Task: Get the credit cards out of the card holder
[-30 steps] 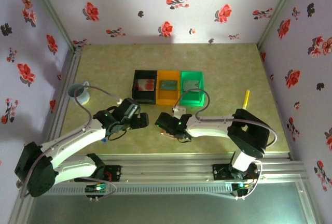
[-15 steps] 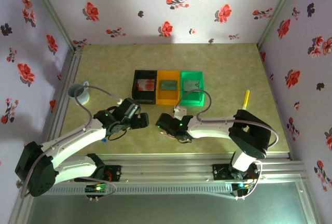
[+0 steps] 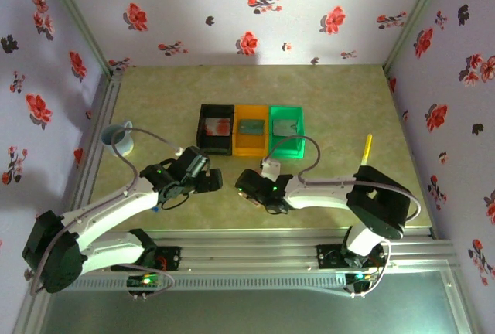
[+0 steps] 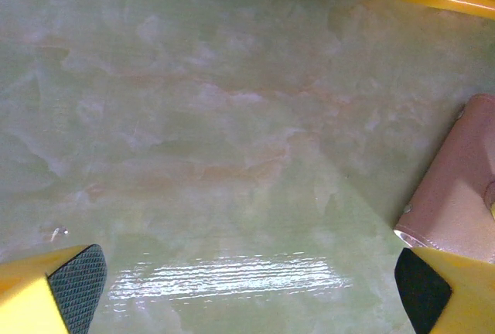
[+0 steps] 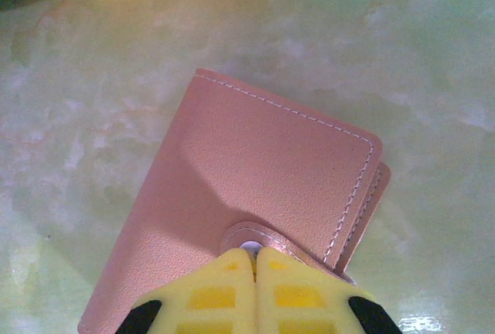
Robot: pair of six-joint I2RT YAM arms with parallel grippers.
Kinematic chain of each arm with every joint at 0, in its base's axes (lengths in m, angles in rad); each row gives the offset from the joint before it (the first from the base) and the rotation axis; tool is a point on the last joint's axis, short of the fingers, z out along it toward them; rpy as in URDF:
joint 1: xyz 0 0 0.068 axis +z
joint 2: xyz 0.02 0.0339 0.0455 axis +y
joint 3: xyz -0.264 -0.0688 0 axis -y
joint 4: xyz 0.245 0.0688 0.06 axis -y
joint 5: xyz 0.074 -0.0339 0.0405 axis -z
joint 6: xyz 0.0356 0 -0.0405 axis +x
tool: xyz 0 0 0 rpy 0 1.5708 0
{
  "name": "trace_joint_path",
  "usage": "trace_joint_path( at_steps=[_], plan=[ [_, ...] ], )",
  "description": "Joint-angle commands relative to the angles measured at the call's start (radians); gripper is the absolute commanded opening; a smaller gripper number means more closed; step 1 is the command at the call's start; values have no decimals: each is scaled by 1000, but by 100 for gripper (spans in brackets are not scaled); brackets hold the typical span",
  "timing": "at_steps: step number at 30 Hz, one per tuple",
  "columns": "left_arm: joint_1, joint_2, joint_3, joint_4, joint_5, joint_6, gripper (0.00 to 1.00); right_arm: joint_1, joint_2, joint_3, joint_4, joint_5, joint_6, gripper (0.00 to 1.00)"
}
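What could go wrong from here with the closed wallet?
The right gripper is shut right at the snap tab of the card holder; the pinch looks shallow, so it may slip off. The left gripper hangs open beside the card holder, not holding it, so pulling the tab might drag or lift the whole thing.

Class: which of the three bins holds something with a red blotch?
The black bin, leftmost: its pale card bears the blotch; the orange bin and green bin hold greyish things.

Card holder (image 5: 255, 187) was pinkish-tan, pale-stitched. Right hand (image 5: 256, 255) above it showed yellow fingers (image 5: 213, 297). Table (image 4: 216, 117) was marbled pale green, tan-veined.
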Motion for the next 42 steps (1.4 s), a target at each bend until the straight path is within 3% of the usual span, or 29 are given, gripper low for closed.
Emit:
trace_joint_path(
  at_steps=[1, 9, 19, 33, 42],
  plan=[
    [-14, -5, -16, 1, -14, -22, 100, -9, 0, -50, -61, -41, 14, 0],
    [-53, 28, -26, 51, 14, -53, 99, -11, -69, -88, 24, -75, -29, 0],
    [-153, 198, 20, 140, 46, -115, 99, -11, -112, -117, 154, -165, -118, 0],
    [-180, 296, -19, 260, 101, -165, 97, -14, -182, -178, 288, -197, -162, 0],
    [-210, 365, -31, 313, 121, -189, 86, -17, -199, -207, 340, -209, -169, 0]
  ],
)
